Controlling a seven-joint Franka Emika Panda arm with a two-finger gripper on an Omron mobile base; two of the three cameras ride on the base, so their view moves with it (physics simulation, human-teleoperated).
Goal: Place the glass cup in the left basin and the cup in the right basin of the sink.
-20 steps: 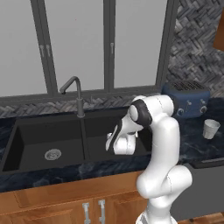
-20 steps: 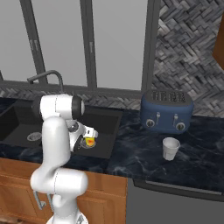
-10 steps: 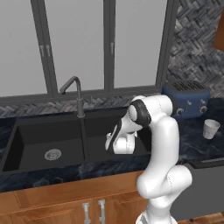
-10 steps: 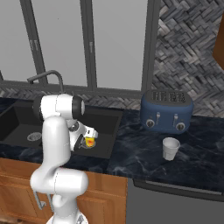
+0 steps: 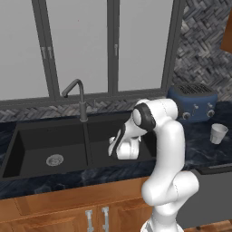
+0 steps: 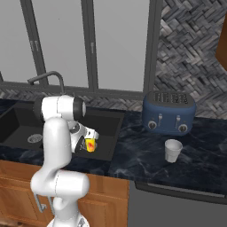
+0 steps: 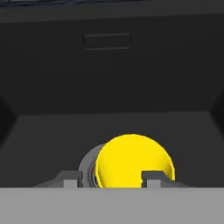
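Observation:
The cup (image 7: 133,162), bright yellow, sits low in the right basin (image 5: 102,131) of the black sink (image 5: 13,174), over a round silver drain (image 7: 87,168). My gripper (image 7: 111,179) reaches down into that basin with its fingers spread. The left fingertip (image 7: 72,178) stands clear of the cup and the right one overlaps its rim. From the right base view the cup (image 6: 90,145) shows just beside the hand (image 6: 82,135), with a red mark on its side. The glass cup (image 5: 218,133) stands upright on the dark counter far to the right (image 6: 172,150). The left basin (image 5: 36,149) holds nothing.
A grey gooseneck tap (image 5: 77,97) rises behind the sink's divider. A blue toaster (image 6: 169,112) stands at the back of the counter, behind the glass cup. Windows run along the back wall. Wooden cabinet fronts (image 5: 54,208) lie below the counter edge.

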